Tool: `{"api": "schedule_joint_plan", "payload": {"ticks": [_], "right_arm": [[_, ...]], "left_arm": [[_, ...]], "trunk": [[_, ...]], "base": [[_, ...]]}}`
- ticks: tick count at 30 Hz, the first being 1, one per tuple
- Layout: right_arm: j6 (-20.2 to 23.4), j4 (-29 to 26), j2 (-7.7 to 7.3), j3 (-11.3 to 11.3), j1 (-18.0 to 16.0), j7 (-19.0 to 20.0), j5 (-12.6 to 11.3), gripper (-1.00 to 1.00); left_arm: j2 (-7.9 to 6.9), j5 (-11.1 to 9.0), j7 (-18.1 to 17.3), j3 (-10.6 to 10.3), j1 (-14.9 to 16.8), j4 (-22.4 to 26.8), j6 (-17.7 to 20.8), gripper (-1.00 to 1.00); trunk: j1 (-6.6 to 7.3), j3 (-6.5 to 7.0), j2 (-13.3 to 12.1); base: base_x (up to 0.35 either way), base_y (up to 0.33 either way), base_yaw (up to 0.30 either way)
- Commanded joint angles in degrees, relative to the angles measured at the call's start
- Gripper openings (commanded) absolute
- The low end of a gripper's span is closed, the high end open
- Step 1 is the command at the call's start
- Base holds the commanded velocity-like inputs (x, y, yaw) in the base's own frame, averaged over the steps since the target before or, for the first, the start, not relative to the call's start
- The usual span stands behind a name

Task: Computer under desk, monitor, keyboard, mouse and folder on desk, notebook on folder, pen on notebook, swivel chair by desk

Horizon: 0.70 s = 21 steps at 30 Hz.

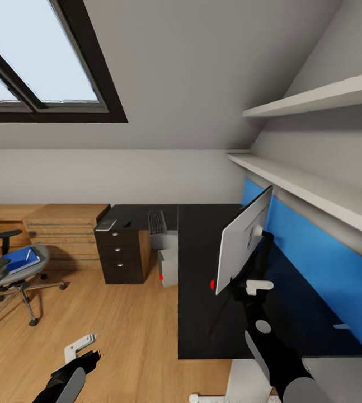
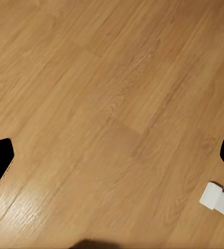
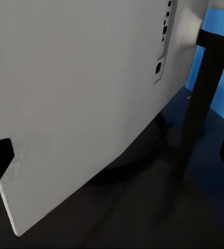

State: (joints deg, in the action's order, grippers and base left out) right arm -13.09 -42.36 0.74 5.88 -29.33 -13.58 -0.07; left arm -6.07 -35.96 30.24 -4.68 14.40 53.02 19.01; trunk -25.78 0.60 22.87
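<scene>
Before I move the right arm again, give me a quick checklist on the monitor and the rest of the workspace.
1. Monitor on desk: ok, tilted, white back toward the camera.
2. Right gripper grip on monitor: cannot tell.
3. Keyboard next to monitor: not ok, on far desk wing.
4. Folder on desk: not ok, on swivel chair.
5. Computer under desk: ok.
6. Left gripper: ok, open over floor.

Head camera high above desk (image 1: 203, 268) (right wrist close behind monitor (image 3: 80, 104))
</scene>
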Motion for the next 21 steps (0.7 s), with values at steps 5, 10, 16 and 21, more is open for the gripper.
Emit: {"api": "schedule_joint_plan", "payload": {"ticks": [5,10,16,21], "right_arm": [[2.5,-5.8,0.07,0.2,2.9,-0.7,0.0,1.0],[7.9,-11.9,0.26,0.3,5.7,-2.2,-0.2,1.0],[18.4,-22.5,1.53,0.3,9.0,-10.0,-1.5,1.0],[21.9,-29.2,1.96,0.3,11.7,-14.3,-4.1,1.0]], "left_arm": [[-0.05,-0.4,0.5,-0.3,0.0,-0.5,0.0,1.0],[0.0,-0.2,0.5,-0.3,0.0,-1.8,-0.1,1.0],[0.04,-0.1,0.5,-0.4,0.0,-2.7,-0.5,1.0],[0.02,-0.1,0.5,-0.4,0.0,-5.4,-1.6,1.0]], "trunk": [[0.0,-0.03,0.1],[0.0,-0.03,0.1],[0.0,-0.03,0.1],[0.0,-0.03,0.1]], "base": [[-0.171,0.194,0.0],[-0.049,0.054,0.0],[-0.012,0.014,0.0],[-0.003,0.003,0.0]]}}
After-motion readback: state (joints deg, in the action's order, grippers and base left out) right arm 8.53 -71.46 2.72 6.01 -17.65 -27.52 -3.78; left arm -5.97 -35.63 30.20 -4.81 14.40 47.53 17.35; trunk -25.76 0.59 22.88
